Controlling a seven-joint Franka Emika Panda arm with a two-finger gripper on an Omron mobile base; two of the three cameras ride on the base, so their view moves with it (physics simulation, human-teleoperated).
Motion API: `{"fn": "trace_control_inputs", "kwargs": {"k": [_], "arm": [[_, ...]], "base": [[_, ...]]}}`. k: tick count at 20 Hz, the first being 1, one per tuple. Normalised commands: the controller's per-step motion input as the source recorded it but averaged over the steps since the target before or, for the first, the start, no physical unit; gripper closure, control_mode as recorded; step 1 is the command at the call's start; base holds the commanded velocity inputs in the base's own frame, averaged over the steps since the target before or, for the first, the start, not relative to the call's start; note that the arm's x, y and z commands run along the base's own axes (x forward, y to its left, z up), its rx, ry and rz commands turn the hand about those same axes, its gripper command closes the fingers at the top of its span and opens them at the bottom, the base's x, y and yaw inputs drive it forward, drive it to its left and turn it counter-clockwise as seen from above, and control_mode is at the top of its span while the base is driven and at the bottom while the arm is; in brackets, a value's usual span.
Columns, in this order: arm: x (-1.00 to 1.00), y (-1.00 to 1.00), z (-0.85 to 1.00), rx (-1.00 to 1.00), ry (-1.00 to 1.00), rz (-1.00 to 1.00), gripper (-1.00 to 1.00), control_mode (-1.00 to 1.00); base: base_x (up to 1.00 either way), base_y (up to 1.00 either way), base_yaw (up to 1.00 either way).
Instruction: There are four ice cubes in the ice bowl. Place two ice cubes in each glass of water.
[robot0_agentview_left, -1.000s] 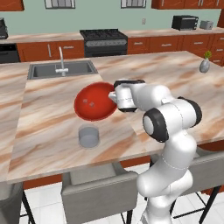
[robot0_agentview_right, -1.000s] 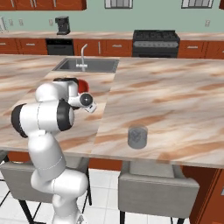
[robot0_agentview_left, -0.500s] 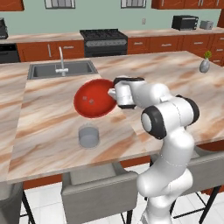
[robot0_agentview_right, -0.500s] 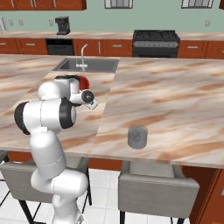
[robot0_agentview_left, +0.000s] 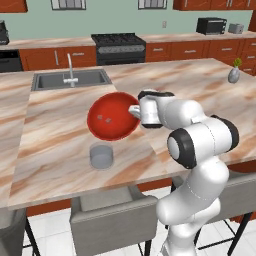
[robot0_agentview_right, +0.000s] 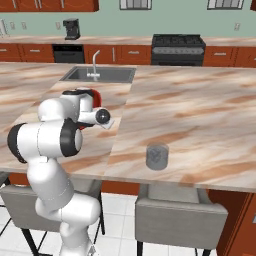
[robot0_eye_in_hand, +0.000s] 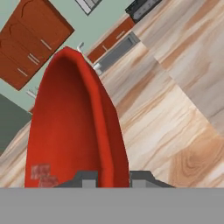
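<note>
Marble-veined island counter (robot0_agentview_left: 60, 160), steel sink (robot0_agentview_left: 70, 80) with faucet behind. Glossy red ice bowl (robot0_agentview_left: 111, 116) tilted, lifted off counter; gripper (robot0_eye_in_hand: 113, 177) clamped on its near rim. Two pale ice cubes (robot0_agentview_left: 103, 119) visible inside. Grey translucent glass of water (robot0_agentview_left: 101, 156) just below bowl; second glass (robot0_agentview_right: 157, 156) well apart. Small vase (robot0_agentview_left: 233, 74) at far edge.

Light: bright and even all over.
Shadows: very faint.
Glare: soft shine on the bowl (robot0_agentview_left: 112, 116).
Sharpness: a bit blurry and blocky up close.
</note>
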Motion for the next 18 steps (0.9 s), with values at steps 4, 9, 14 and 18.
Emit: {"fn": "trace_control_inputs", "kwargs": {"k": [4,9,14,18], "arm": [[0.00,0.00,-0.09,-0.12,-0.11,0.05,1.00,-1.00],[0.00,0.01,0.00,-0.07,-0.13,0.04,1.00,-1.00],[0.00,0.03,0.00,-0.03,-0.09,0.00,1.00,-1.00],[-0.11,0.00,0.06,0.00,-0.13,0.00,1.00,-1.00]], "base": [[0.00,0.00,0.00],[0.00,0.00,0.00],[0.00,0.00,0.00],[0.00,0.00,0.00]]}}
